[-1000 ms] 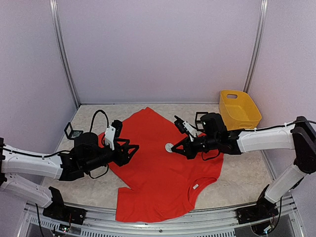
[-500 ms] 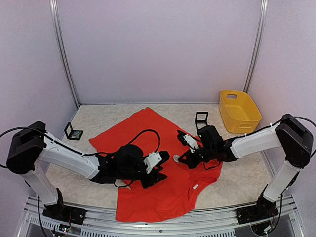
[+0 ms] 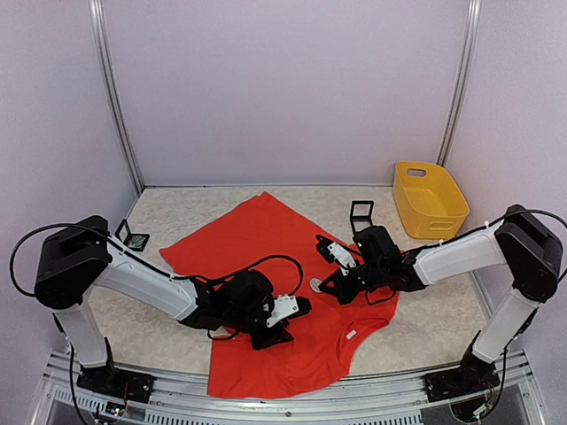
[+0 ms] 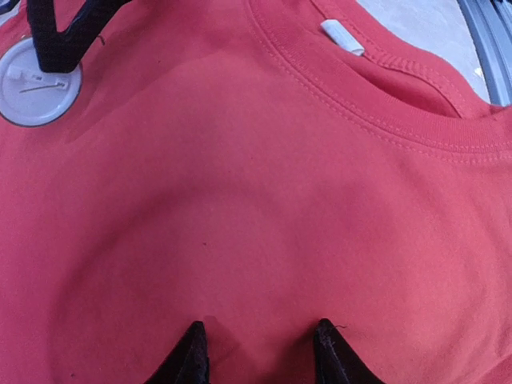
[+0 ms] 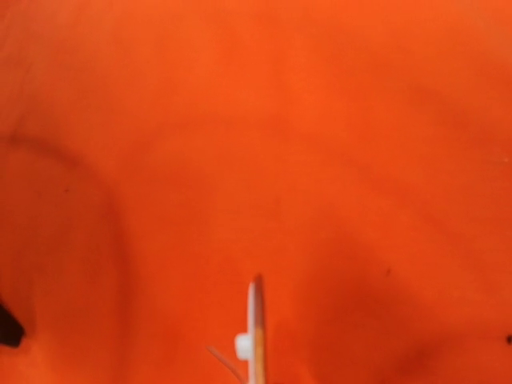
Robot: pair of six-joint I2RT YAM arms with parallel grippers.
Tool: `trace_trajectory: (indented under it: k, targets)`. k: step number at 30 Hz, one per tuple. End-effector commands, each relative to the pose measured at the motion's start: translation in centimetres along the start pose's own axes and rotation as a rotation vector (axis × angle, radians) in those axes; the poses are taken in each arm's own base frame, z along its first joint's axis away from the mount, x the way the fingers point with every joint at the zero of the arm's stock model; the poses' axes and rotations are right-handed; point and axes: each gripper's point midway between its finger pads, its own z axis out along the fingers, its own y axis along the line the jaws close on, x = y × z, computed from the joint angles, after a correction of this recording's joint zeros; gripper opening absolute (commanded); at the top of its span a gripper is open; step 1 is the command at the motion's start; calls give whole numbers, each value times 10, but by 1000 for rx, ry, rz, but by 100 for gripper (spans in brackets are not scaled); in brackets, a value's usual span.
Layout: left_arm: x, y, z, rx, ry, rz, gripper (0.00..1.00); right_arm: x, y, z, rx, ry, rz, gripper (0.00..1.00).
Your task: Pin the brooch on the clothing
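The red clothing (image 3: 266, 235) lies spread on the table (image 3: 434, 328). The right gripper (image 3: 321, 283) is over the clothing's middle, its jaws closed on the round white brooch (image 4: 38, 82), held close to the fabric. The left gripper (image 4: 259, 340) rests both tips on the clothing near its neckline label (image 4: 342, 38), jaws moderately apart.

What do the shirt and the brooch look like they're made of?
T-shirt: soft, matte knit fabric, likely cotton. It lies in gentle folds and has a stitched collar band. Brooch: smooth white disc, probably plastic, with a thin wire pin across its face that looks like metal.
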Motion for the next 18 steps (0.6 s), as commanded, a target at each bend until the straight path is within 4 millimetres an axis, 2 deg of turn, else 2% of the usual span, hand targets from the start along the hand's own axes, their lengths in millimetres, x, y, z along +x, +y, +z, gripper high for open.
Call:
trace_trajectory:
  k: [1,6,10,15,18]
  targets:
    - [26,-11,8,48,92,27,30,-6,12,-4,-35,-30,-47,0]
    - [22,-15,9,68,62,30,0,-4,24,-1,-52,-23,-86,0]
    - [17,-15,6,60,33,19,0,-1,38,-3,-79,-38,-136,0]
    - [-16,-16,-19,59,-159,14,0,-2,65,-10,-113,-171,-331,0]
    - [-29,-17,-29,73,-235,3,0,-7,80,-16,-118,-295,-451,0]
